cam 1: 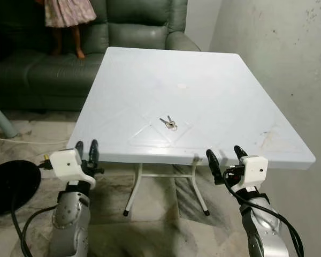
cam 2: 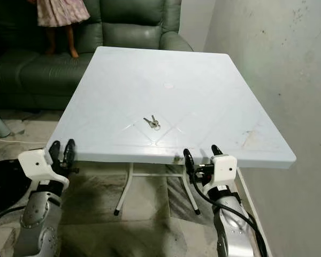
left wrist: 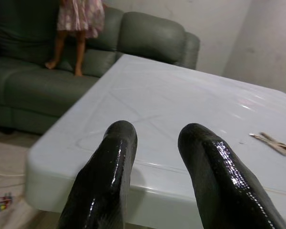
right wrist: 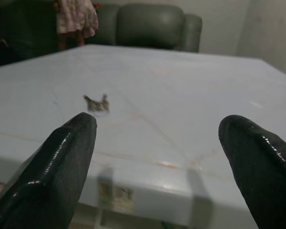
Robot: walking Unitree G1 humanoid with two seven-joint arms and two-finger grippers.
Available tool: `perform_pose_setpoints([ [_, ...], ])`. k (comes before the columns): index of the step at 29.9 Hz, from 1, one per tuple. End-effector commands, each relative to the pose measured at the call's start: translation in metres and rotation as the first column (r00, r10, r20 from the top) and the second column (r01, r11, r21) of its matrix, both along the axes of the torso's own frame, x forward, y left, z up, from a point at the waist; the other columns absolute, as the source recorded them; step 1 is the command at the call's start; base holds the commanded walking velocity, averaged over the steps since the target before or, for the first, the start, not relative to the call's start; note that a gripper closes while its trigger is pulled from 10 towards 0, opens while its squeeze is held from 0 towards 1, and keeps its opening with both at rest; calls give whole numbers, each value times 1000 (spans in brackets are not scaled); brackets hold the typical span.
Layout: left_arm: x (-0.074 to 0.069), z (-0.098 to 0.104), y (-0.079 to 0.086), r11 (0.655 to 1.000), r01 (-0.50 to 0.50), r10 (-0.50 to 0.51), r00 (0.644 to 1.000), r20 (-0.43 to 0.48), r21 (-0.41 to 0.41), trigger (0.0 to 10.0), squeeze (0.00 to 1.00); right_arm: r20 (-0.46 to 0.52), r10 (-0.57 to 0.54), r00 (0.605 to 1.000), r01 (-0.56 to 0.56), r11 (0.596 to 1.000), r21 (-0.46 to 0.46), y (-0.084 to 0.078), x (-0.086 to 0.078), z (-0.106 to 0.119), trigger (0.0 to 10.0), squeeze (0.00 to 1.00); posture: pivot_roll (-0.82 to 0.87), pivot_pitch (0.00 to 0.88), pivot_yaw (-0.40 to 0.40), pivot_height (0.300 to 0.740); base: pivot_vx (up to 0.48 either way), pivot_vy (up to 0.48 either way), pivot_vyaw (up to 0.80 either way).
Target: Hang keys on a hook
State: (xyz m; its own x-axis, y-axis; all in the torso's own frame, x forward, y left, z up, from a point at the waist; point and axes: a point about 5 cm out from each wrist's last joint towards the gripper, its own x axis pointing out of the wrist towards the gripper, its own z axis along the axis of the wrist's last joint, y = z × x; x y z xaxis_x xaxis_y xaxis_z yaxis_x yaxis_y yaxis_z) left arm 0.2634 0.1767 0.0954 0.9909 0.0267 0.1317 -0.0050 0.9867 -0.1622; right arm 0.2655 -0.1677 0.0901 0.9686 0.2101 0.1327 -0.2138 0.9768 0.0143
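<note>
Person: standing on the sofa (cam 1: 123, 37), upper left of the frame; bare legs and a patterned skirt (cam 1: 68, 12) show
Left gripper (cam 1: 86, 151): lower left, raised just short of the near edge of the table (cam 1: 230, 91), fingers narrowly apart and empty, likely parked while the other arm works
Keys (cam 1: 169, 123): lie flat near the centre of the frame, within the moulded diamond, well apart from both grippers
Right gripper (cam 1: 226, 159): lower right, at the near edge, fingers spread wide and empty, aimed towards the keys as if readying a reach
Hook: none visible, so the hanging spot cannot be told
</note>
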Motion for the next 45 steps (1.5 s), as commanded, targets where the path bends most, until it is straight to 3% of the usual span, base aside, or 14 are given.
perform_pose_setpoints([
  [1, -2, 2, -2, 1000, 14, -14, 1000, 3, 3, 10000, 0, 10, 7, 1000, -7, 1000, -9, 0, -4, 4, 10000, 0, 117, 0, -77, 736, 0, 0, 0],
  [20, -14, -10, -9, 999, 32, -33, 999, -40, -41, 10000, 0, -37, -2, 999, 2, 1000, 0, 0, -18, -4, 10000, 0, 123, 0, -81, 736, 0, 0, 0],
  [45, -8, -6, -12, 998, 47, -49, 997, -54, -34, 10000, 0, -37, 26, 999, -26, 1000, -13, 6, -13, -1, 10000, 0, 133, 0, -86, 736, 0, 0, 0],
])
